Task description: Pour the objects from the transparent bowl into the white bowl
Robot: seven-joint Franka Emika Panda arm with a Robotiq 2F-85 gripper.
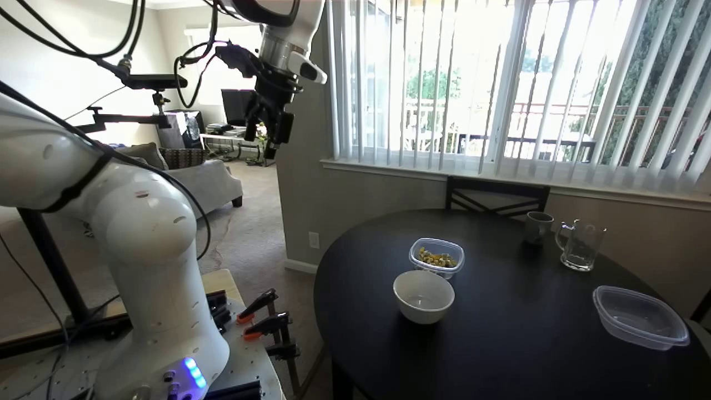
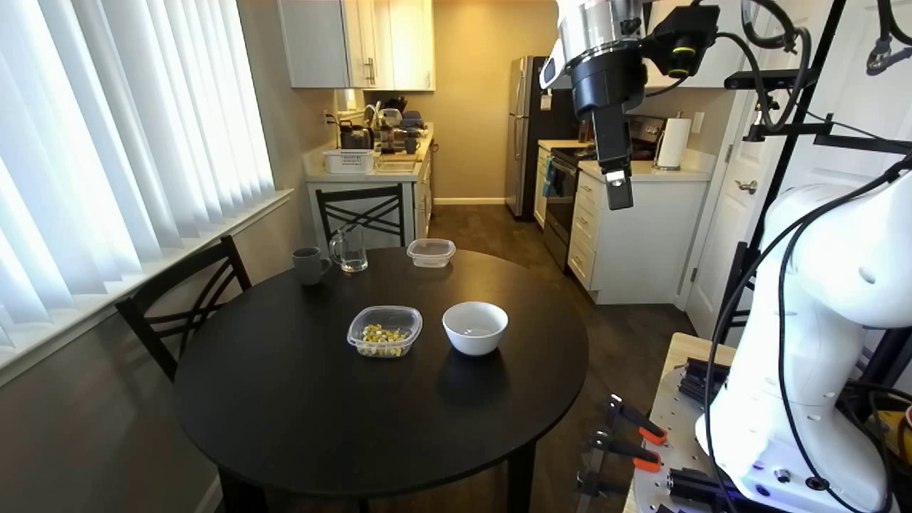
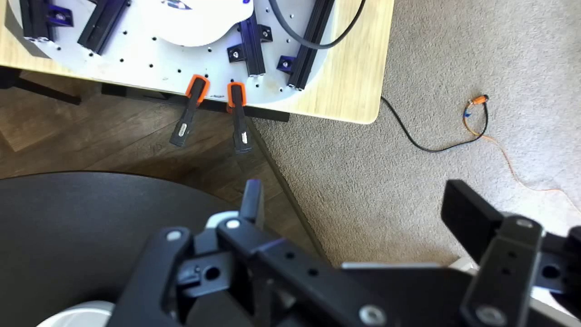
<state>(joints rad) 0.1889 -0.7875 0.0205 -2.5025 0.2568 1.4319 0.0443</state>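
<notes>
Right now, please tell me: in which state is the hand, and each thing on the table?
Hand: open, gripping nothing
Transparent bowl: upright, holding the yellowish bits
Yellowish bits: loosely heaped, not yet poured
White bowl: upright, empty
Larger clear container: upright
Glass mug: upright
Grey mug: upright, contents not visible

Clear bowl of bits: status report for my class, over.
End effector open, holding nothing, raised high. Bits in clear bowl; white bowl beside it, empty. Grey mug and glass mug apart from bowls, likely not in the way.
</notes>
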